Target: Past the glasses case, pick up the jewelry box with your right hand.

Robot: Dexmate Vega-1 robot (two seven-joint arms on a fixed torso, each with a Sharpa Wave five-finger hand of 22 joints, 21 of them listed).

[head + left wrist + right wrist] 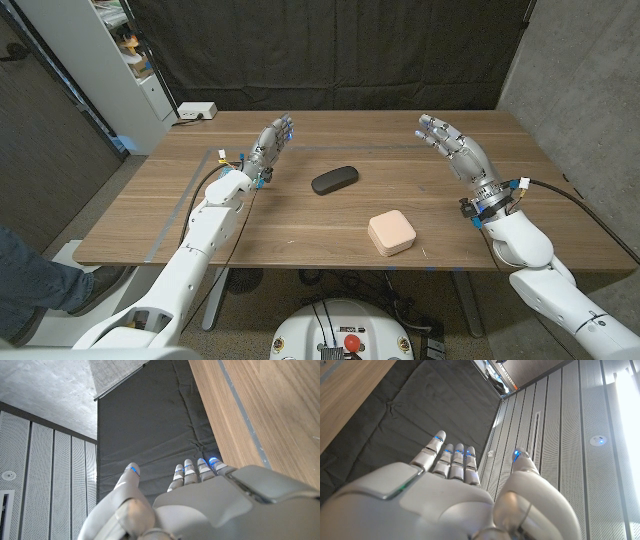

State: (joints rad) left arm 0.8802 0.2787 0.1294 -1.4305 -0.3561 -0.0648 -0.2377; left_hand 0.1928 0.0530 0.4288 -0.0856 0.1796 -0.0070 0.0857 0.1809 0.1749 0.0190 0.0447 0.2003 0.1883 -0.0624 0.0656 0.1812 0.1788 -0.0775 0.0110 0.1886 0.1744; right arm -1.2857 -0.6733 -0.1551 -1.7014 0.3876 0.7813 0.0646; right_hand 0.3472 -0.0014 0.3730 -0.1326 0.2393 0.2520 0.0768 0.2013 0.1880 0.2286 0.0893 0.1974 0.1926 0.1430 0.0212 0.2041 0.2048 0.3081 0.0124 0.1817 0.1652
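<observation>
The pale pink square jewelry box (pixel 392 232) lies near the table's front edge, right of the middle. A black oval glasses case (pixel 334 180) lies further back, near the table's centre. My right hand (pixel 453 147) is raised over the right side of the table, fingers spread, holding nothing, well behind and to the right of the box. My left hand (pixel 271 145) is up at the left, fingers straight and apart, empty. The left wrist view shows the palm of my left hand (pixel 200 505), and the right wrist view the palm of my right hand (pixel 440 495), both with fingers extended.
The wooden table (pixel 300 225) has grey tape lines (pixel 180 205) along its left part. A white power strip (pixel 196 111) sits at the back left corner. A black curtain (pixel 330 50) hangs behind. A person's leg (pixel 35 280) shows at the lower left.
</observation>
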